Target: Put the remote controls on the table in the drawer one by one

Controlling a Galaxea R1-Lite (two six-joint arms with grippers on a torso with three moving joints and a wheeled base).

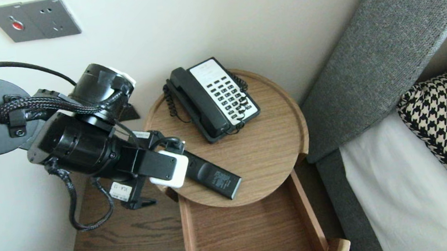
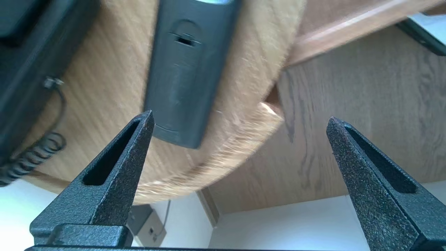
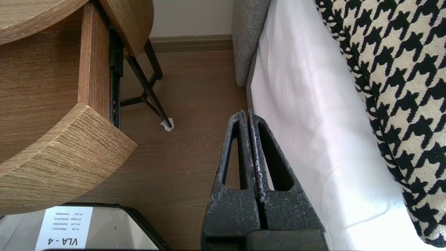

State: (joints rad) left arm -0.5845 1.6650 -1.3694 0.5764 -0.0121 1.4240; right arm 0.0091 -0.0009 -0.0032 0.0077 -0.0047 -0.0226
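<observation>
**Reader:** Head view: what is marked?

**Robot:** My left arm (image 1: 98,151) reaches in from the left, over the rim of the round table (image 1: 273,149). The remote control (image 1: 213,178) lies flat on that table near its front edge, label side up, with one end hidden under my wrist. The telephone (image 1: 213,98) sits behind it, apart from it and close to the wall. An open drawer (image 1: 251,231) lies below the table. The bed (image 1: 397,199) and a houndstooth pillow (image 1: 446,124) are at the right. Only one of my left gripper's fingers shows in this view.

**Reader:** Left wrist view?

**Robot:** My left gripper (image 2: 239,118) stands wide apart, with nothing between its fingers. One fingertip (image 2: 141,136) is just beside the near end of the remote control (image 2: 184,69); I cannot tell whether it touches. The other finger hangs past the table rim, over the darker wooden surface (image 2: 366,104) below. The coiled cord (image 2: 31,157) of the telephone shows at the side.

**Reader:** Right wrist view?

**Robot:** My right gripper (image 3: 249,115) is pressed together and holds nothing. It hangs over the wooden floor (image 3: 188,146), just beside the white sheet (image 3: 306,139) of the bed. The drawer's thick front corner (image 3: 62,157) lies to one side, and the table's black legs (image 3: 146,80) stand behind it.
</observation>
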